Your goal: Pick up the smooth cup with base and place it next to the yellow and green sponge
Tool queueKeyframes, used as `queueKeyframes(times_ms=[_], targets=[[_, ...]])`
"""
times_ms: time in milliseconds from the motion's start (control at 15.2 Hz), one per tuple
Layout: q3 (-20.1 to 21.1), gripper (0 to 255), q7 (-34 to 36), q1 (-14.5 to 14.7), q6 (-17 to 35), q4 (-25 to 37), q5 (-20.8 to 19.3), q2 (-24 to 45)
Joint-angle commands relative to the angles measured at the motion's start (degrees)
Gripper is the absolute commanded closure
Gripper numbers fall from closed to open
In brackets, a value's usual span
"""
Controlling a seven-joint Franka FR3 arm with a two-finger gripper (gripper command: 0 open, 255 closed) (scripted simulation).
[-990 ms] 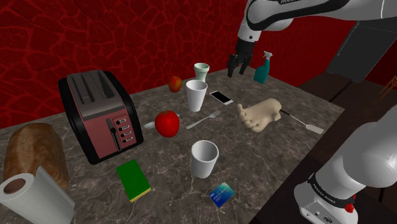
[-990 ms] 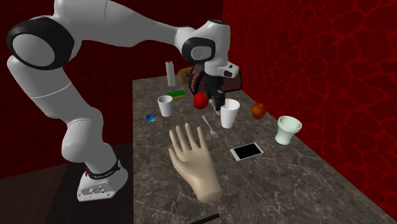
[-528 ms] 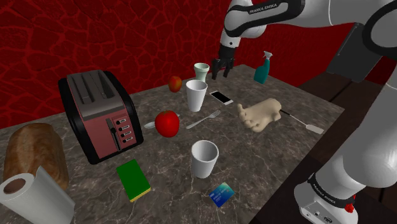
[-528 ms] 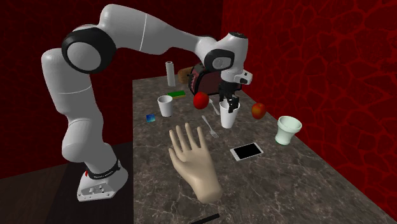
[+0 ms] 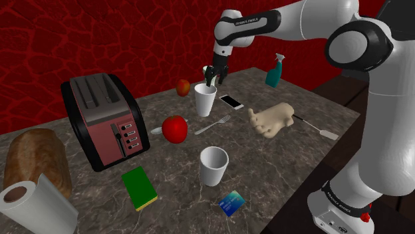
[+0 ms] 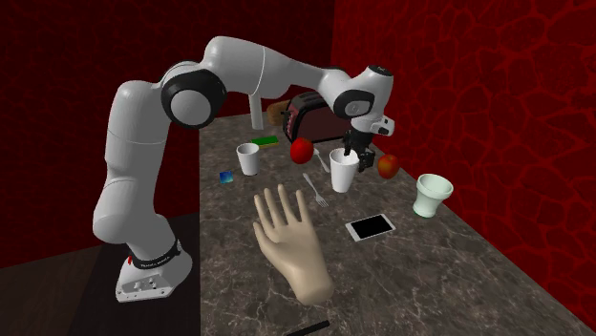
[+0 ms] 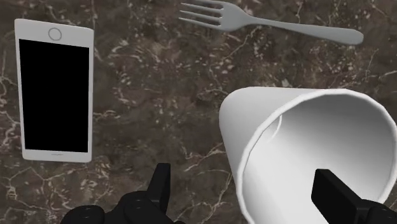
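The footed pale green cup (image 6: 432, 194) stands upright near the red wall; in the shoulder view only its rim (image 5: 205, 68) peeks out behind my hand. My gripper (image 5: 211, 78) (image 6: 351, 157) hangs open above the rim of a taller plain white cup (image 5: 205, 100) (image 6: 343, 172). In the wrist view the gripper (image 7: 245, 197) holds nothing, with one fingertip (image 7: 331, 194) over that white cup's mouth (image 7: 305, 153) and the other over bare marble. The green and yellow sponge (image 5: 139, 188) (image 6: 266, 140) lies flat in front of a red toaster (image 5: 100, 119).
A white phone (image 5: 231, 102) (image 7: 55, 98) and a fork (image 5: 213, 124) (image 7: 267, 22) lie beside the tall cup. Also here: a red apple (image 5: 175, 128), a smaller apple (image 5: 183, 87), a short white cup (image 5: 213, 165), a model hand (image 5: 271, 119), a teal spray bottle (image 5: 275, 70).
The arm has swung from near the spray bottle toward the shoulder view's left and lower, ending over the tall white cup. The fingers stayed open; nothing on the table moved.
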Motion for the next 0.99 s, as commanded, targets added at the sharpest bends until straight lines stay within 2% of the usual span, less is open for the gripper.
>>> queueKeyframes(times_ms=[0,330,858,924], targets=[[0.1,0,0.0,0.1,0.8,0.2,0.1,1.0],[0.3,0,-0.2,0.4,4.4,-2.2,0.4,2.2],[0.3,0,-0.2,0.4,4.4,-2.2,0.4,2.2],[0.3,255,-0.2,0.4,4.4,-2.2,0.4,2.2]])
